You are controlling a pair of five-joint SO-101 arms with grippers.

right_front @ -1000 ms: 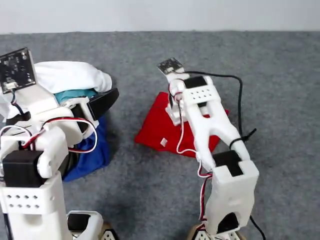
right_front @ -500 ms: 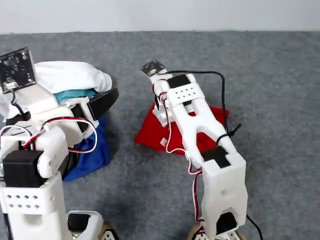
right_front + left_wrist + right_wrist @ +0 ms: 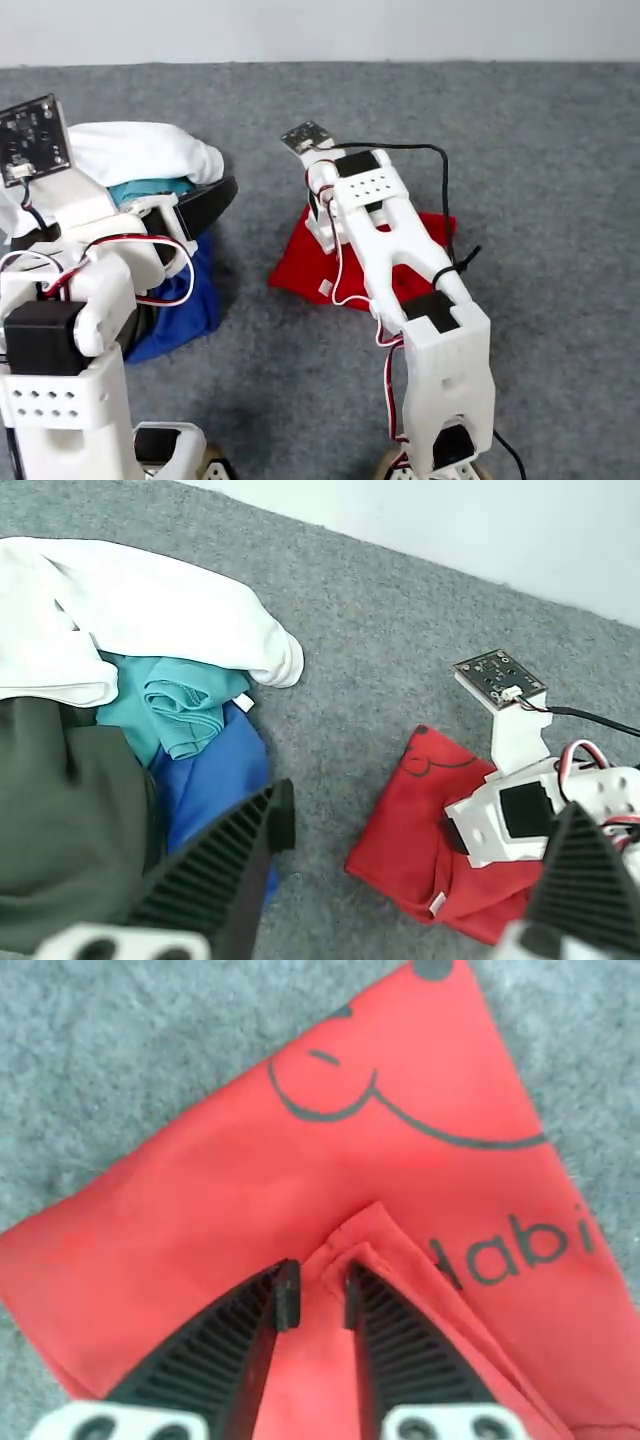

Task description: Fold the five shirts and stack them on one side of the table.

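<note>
A red shirt (image 3: 298,265) with a dark drawing lies folded near the table's middle. My right gripper (image 3: 322,222) is down on it, shut on a raised fold of the red shirt (image 3: 250,1180); its fingertips (image 3: 288,1298) pinch the ridge. At the left lies a pile: a white shirt (image 3: 140,150) on top, a teal one (image 3: 150,188), a blue one (image 3: 188,295) and a dark green one (image 3: 60,820). My left gripper (image 3: 425,825) hangs open above the pile's edge, holding nothing.
Grey carpet (image 3: 540,150) covers the table, with bare room at the right and the front middle. A pale wall (image 3: 320,30) runs along the far edge. The right arm's black cable (image 3: 445,200) loops over the red shirt.
The right arm swung left over the red shirt, then almost stopped. The left arm and the pile have not moved.
</note>
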